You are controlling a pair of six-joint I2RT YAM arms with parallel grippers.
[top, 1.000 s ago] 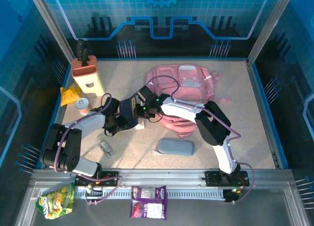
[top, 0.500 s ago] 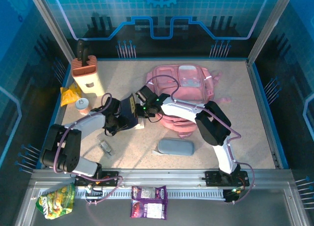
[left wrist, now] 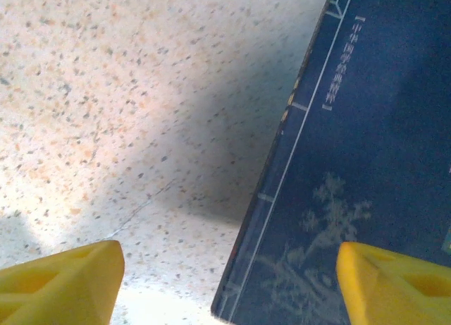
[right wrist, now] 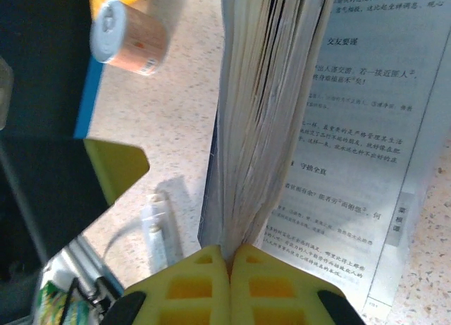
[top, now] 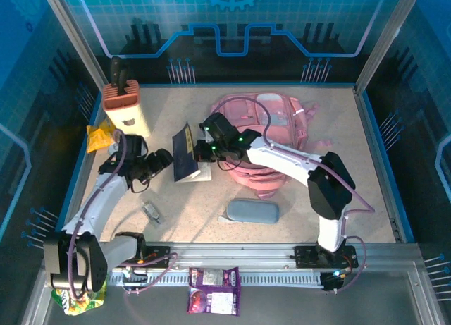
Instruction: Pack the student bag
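Note:
The pink student bag [top: 276,122] lies at the back right of the table. A dark blue book [top: 184,151] stands on edge to its left, with some white pages [top: 196,174] splayed onto the table. My right gripper [top: 205,149] is shut on it; in the right wrist view the yellow fingers [right wrist: 190,286] pinch the page block [right wrist: 268,99] at the gripper [right wrist: 230,258], with a printed page [right wrist: 359,135] fallen open beside it. My left gripper [top: 161,161] is open just left of the book. The left wrist view has its yellow fingertips [left wrist: 63,283] wide apart before the blue cover [left wrist: 359,149], not touching it.
A grey pencil case [top: 252,211] lies near the front. A brown-topped cream box [top: 125,106] and yellow packet [top: 102,136] stand at the back left. A small tub [right wrist: 127,36] lies left of the book and a small pale item [top: 151,212] near the front. Snack packets [top: 213,290] lie on the front rail.
My left gripper has opened, let go of the book and drawn back to the left. My right gripper has shut on the book and tipped it up on edge.

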